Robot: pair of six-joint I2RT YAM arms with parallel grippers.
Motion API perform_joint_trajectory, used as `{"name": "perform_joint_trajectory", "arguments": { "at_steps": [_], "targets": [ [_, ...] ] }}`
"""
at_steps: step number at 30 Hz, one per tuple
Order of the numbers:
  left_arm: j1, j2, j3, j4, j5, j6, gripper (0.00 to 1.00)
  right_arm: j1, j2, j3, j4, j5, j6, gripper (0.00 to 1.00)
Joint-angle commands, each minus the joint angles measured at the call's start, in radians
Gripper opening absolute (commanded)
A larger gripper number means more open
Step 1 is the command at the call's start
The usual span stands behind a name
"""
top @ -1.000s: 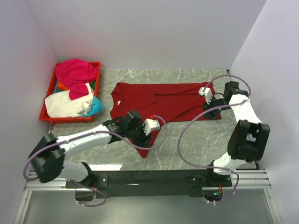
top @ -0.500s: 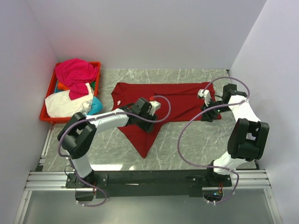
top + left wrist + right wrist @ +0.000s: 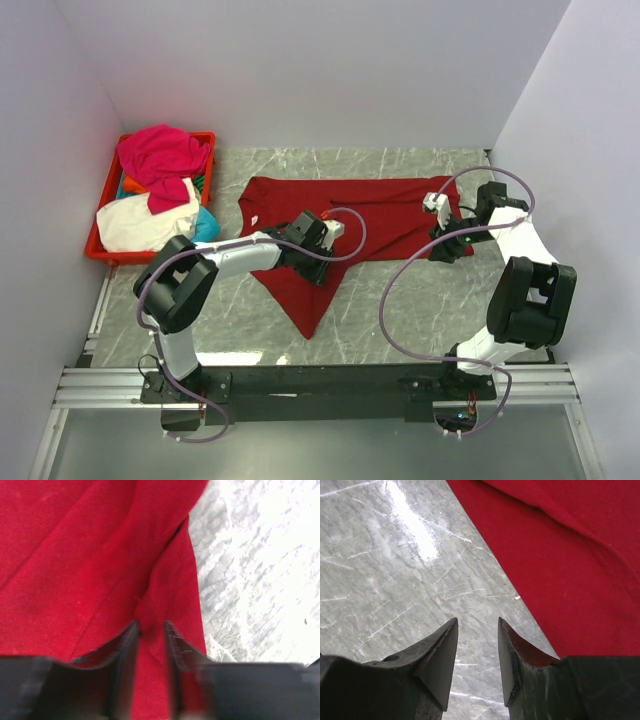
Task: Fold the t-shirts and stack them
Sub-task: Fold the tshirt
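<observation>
The dark red t-shirt point(image 3: 380, 215) lies spread on the marble table, with a flap point(image 3: 305, 295) pointing toward the near edge. My left gripper point(image 3: 322, 255) rests low on the shirt's middle. In the left wrist view its jaws point(image 3: 151, 626) stand a narrow gap apart, with a crease of red cloth point(image 3: 75, 555) showing between the tips. My right gripper point(image 3: 446, 238) hovers at the shirt's right end. It is open point(image 3: 477, 622) over bare marble, with the shirt's edge point(image 3: 570, 570) just beside its right finger. More t-shirts fill the crate: magenta point(image 3: 160, 155), cream-white point(image 3: 140, 225), cyan point(image 3: 207, 230) and orange point(image 3: 135, 187).
A red plastic crate point(image 3: 100, 250) stands at the back left against the left wall. White walls close in the back and both sides. Bare marble point(image 3: 430, 300) lies in front of the shirt. The arms' cables loop over the table.
My left arm has swung from the shirt's near flap up to its middle, and its jaws have narrowed. The right gripper has barely shifted.
</observation>
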Motion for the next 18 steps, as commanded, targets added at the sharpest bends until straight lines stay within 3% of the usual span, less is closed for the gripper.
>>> {"name": "perform_joint_trajectory", "arguments": {
  "at_steps": [1, 6, 13, 14, 16, 17, 18],
  "targets": [
    [-0.005, 0.014, 0.037, 0.006, 0.05, 0.002, 0.27, -0.001, -0.051, -0.009, 0.007, -0.029, 0.005, 0.44],
    [-0.003, -0.025, 0.035, 0.021, 0.119, 0.019, 0.02, -0.001, -0.06, -0.011, 0.003, -0.029, 0.005, 0.44],
    [-0.04, -0.01, 0.07, 0.006, 0.378, 0.098, 0.01, -0.007, -0.07, -0.003, -0.004, -0.027, 0.008, 0.43],
    [-0.051, 0.0, 0.082, -0.005, 0.402, 0.121, 0.02, -0.01, -0.071, -0.003, -0.005, -0.026, 0.007, 0.43],
    [-0.088, 0.031, 0.115, -0.042, 0.436, 0.141, 0.17, -0.011, -0.071, -0.005, -0.007, -0.024, 0.005, 0.43],
    [-0.111, 0.034, 0.124, -0.049, 0.441, 0.163, 0.25, -0.013, -0.069, -0.005, -0.007, -0.021, 0.007, 0.43],
    [-0.118, 0.036, 0.129, -0.049, 0.435, 0.166, 0.41, -0.014, -0.066, -0.006, -0.008, -0.02, 0.005, 0.43]
  ]
}}
